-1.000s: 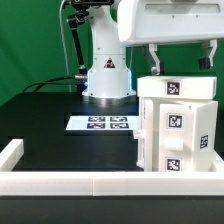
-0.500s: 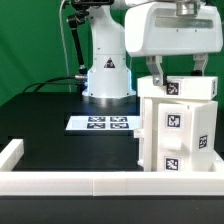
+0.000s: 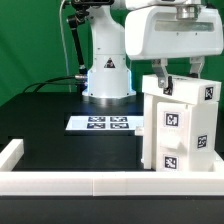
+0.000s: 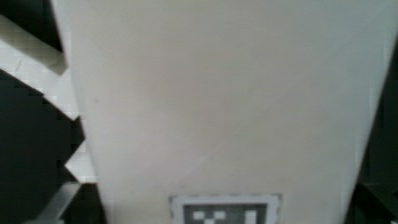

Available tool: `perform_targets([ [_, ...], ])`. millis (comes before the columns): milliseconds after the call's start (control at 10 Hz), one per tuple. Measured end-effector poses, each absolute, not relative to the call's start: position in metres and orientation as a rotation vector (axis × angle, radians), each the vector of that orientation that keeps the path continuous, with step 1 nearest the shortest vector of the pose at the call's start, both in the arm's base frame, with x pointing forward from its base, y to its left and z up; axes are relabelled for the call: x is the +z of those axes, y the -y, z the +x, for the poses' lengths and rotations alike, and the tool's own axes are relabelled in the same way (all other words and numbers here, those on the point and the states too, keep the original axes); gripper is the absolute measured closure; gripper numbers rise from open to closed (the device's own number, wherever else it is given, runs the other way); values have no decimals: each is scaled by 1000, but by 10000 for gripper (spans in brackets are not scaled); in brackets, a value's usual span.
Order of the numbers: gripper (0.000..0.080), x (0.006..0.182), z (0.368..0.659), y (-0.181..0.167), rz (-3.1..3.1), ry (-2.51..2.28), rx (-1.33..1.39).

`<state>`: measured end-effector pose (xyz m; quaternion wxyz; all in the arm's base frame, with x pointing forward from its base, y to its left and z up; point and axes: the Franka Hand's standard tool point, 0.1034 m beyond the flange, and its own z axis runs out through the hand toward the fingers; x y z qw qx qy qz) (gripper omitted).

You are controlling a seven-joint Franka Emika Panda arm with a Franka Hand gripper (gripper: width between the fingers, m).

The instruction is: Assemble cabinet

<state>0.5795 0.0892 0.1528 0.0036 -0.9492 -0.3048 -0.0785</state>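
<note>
White boxy cabinet (image 3: 180,125), tagged faces, tilted; claw (image 3: 178,78) clamped on its top edge

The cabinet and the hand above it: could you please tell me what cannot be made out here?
- Exterior view: the hand's right fingertip drops behind the cabinet top, so the grip is unclear.
- Wrist view: the cabinet panel fills the blurred picture; its tag is cut off.
</note>
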Motion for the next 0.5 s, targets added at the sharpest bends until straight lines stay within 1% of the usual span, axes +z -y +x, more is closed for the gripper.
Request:
perform_targets([
  [300, 242, 153, 580, -88, -2999, 843, -248],
  [500, 241, 153, 581, -84, -3040, 603, -285],
])
